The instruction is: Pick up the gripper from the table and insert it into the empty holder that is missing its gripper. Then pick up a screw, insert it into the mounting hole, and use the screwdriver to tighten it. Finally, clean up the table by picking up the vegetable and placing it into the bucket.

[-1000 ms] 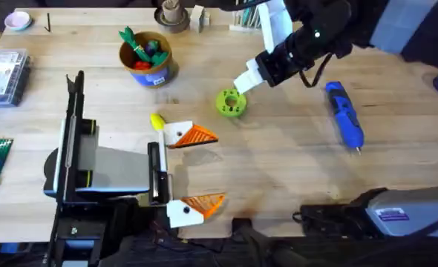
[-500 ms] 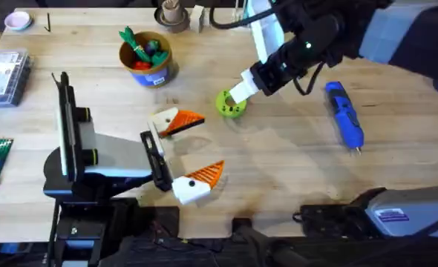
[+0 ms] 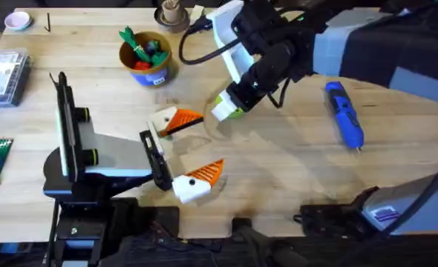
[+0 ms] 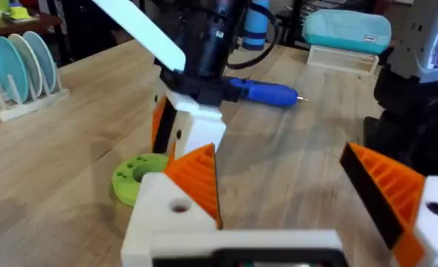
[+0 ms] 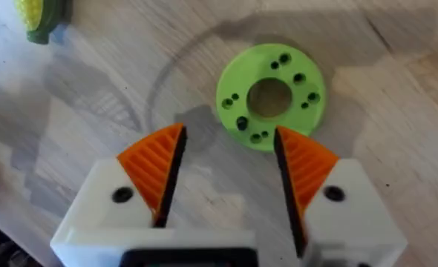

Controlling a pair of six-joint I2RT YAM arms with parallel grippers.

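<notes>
– Where's the yellow vegetable (image 5: 37, 15) now?

– On bare wood near the green disc (image 5: 270, 96), not in the bucket (image 3: 146, 58), which stands at the far side, left of centre, with other toy vegetables inside. So, as I judge it, the clean-up is not done.

– And the earlier steps?

– Each finger of both arms carries one of the orange tips (image 5: 156, 167), so the loose one looks fitted. Dark holes show in the white bases; I cannot tell whether a screw sits in any. The screwdriver (image 3: 344, 115) lies flat on the right, its far end close to the right arm.

– The jaws?

– The right gripper (image 5: 230, 156) hangs just above the table beside the disc, jaws wide and empty. The left gripper (image 3: 204, 144) is low over the middle, also wide, holding nothing.

– Room to move?

– Tight there: the two grippers are near each other around the disc. The near right of the table is open, and the way toward the bucket looks free of clutter.
</notes>
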